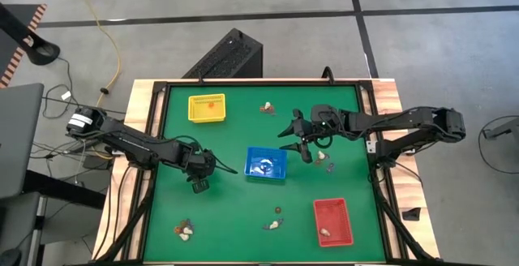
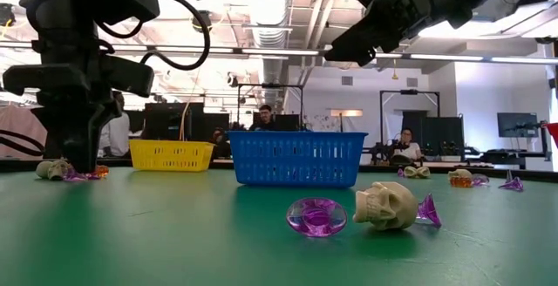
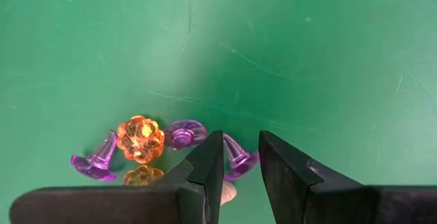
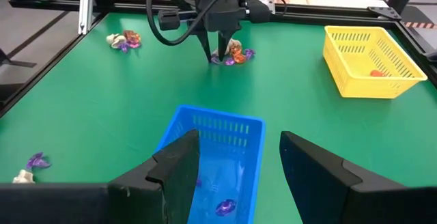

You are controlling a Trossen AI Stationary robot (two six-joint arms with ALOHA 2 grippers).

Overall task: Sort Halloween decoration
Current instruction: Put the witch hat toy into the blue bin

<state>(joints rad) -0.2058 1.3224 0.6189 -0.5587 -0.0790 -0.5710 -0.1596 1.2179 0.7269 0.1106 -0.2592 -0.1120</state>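
Your left gripper (image 3: 240, 161) has its fingers parted around a purple cone trinket (image 3: 239, 160), not yet pinching it; the cone's tip points away from them. Beyond sit an orange pumpkin (image 3: 140, 138) and more purple pieces. Your right gripper (image 4: 239, 157) hangs open just right of the blue tray (image 4: 205, 125).

The left gripper (image 1: 201, 185) hung low, just left of the blue tray (image 1: 266, 163), wrist bent steeply down. Its fingers (image 3: 208, 161) stood narrowly parted; whether they pinched anything was hard to tell. The right gripper (image 1: 293, 130) hovered high, just right of that tray, its arm stretched level and its fingers (image 4: 179, 162) spread wide, empty.
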